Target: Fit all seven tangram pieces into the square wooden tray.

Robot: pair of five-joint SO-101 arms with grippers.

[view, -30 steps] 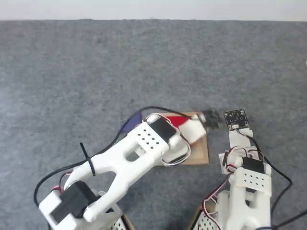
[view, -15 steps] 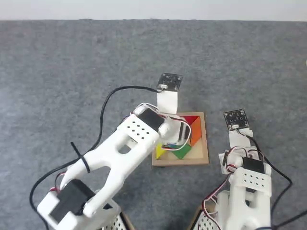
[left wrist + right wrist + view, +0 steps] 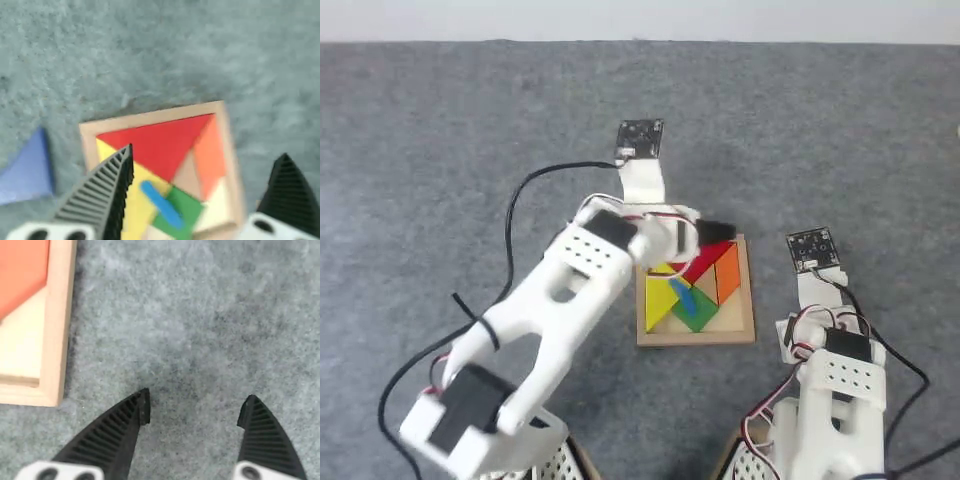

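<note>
The square wooden tray (image 3: 746,334) lies right of the table's middle. In it sit a red triangle (image 3: 160,142), an orange piece (image 3: 210,150), a yellow piece (image 3: 660,300) and a green piece (image 3: 698,316). A small blue strip (image 3: 160,205) lies slanted on top of the yellow and green pieces. Bare wood shows in the tray's near right corner. A blue triangle (image 3: 27,167) rests on the carpet beside the tray. My left gripper (image 3: 205,155) hangs open above the tray's far edge (image 3: 712,232), holding nothing. My right gripper (image 3: 197,396) stands open over carpet just right of the tray rim (image 3: 57,340).
Grey carpet (image 3: 470,130) covers the whole table. The left arm's white body (image 3: 570,300) crosses the ground left of the tray. The right arm's base (image 3: 830,400) sits at the near right.
My left arm has swung up and back off the tray, uncovering the pieces inside. The right arm has kept still.
</note>
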